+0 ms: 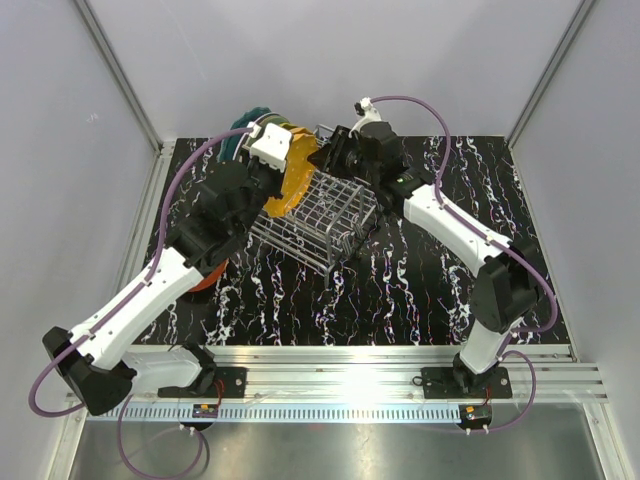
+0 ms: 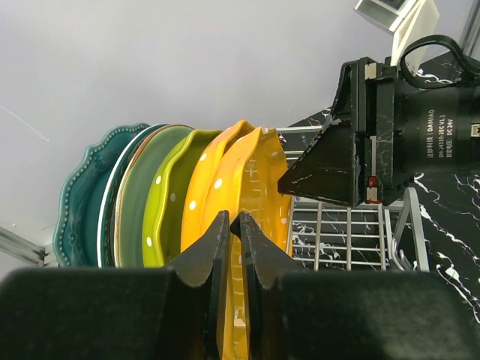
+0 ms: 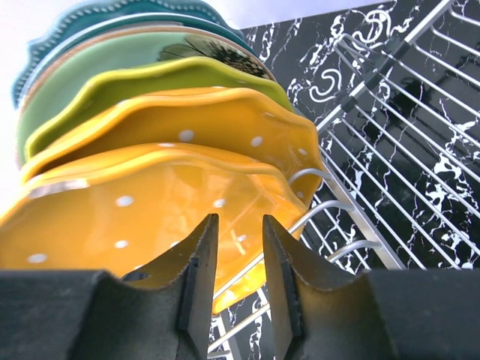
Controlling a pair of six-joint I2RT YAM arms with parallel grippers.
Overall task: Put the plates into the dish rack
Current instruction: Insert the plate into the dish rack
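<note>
The silver wire dish rack (image 1: 325, 225) stands mid-table. At its far left end a row of plates stands on edge: teal (image 2: 79, 202), mint green (image 2: 139, 199), yellow-green (image 2: 169, 195) and two dotted orange ones (image 2: 206, 180). My left gripper (image 2: 234, 217) reaches over the row, shut on the rim of the nearest dotted orange plate (image 2: 259, 176). My right gripper (image 3: 238, 219) comes from the other side, open, with nothing between its fingers, just short of that same plate (image 3: 150, 217). A red-orange plate (image 1: 205, 282) lies flat under the left arm, mostly hidden.
The rack's right-hand slots (image 3: 390, 172) hold no plates. The black marbled table (image 1: 400, 290) spreads around the rack. Grey walls close in at the back and on both sides, and a metal rail (image 1: 350, 372) runs along the near edge.
</note>
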